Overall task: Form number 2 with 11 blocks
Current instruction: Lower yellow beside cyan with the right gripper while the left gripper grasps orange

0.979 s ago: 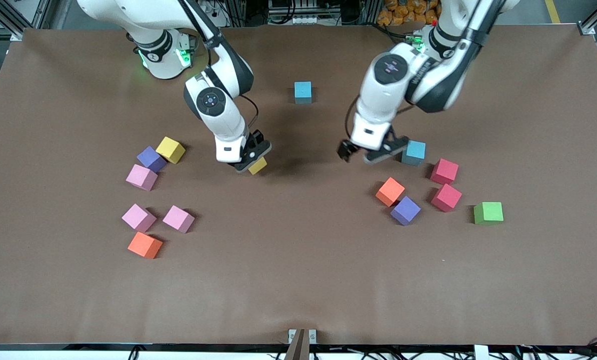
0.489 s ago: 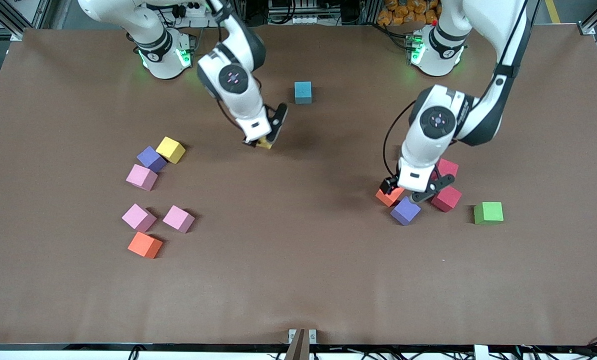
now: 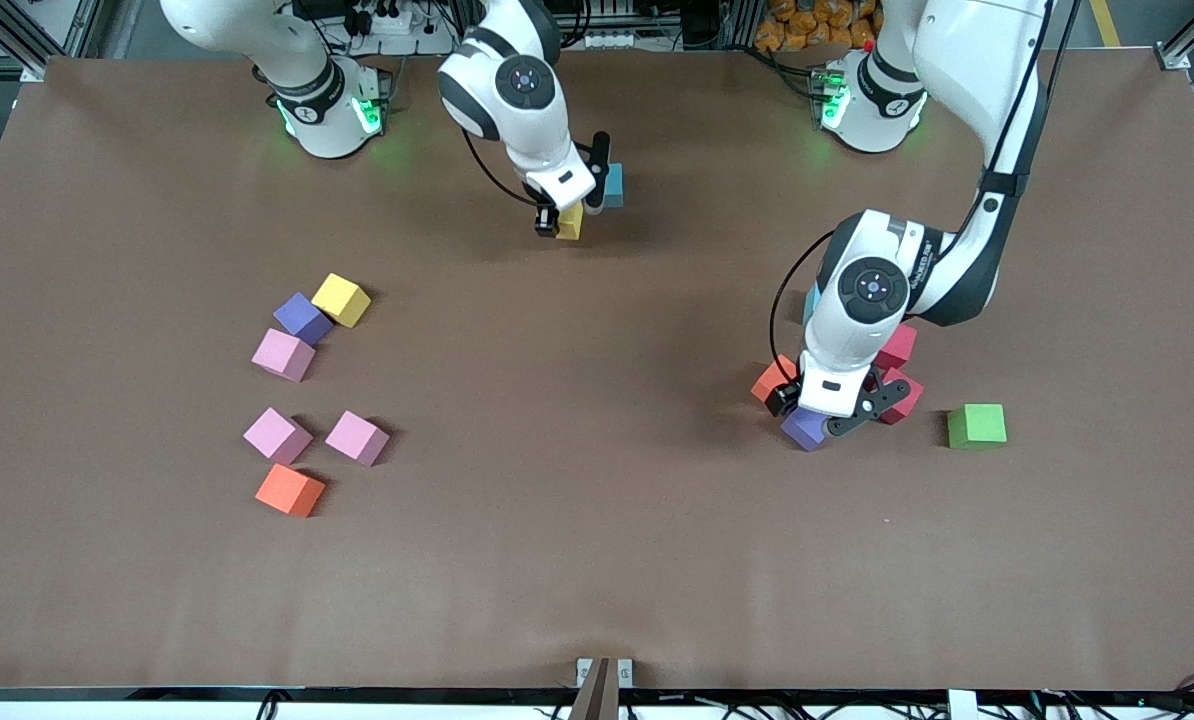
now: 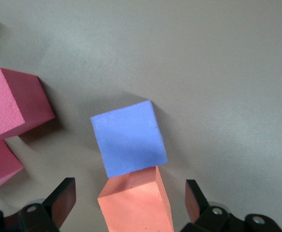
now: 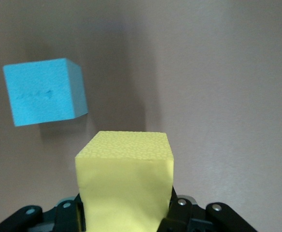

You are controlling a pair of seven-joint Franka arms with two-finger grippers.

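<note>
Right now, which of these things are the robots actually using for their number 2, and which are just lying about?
In the job: matte yellow cube gripped by the right end effector; light blue matte cube beside it; orange matte cube beneath the open left end effector; three pink matte cubes waiting.

Lying about: green matte cube, toward the left arm's end.

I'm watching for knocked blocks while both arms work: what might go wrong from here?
The open left gripper hovers above a tight cluster: closing on the orange cube may nudge the touching purple cube or the red cubes. The right gripper, shut on a yellow cube, might bump the light blue cube when placing.
</note>
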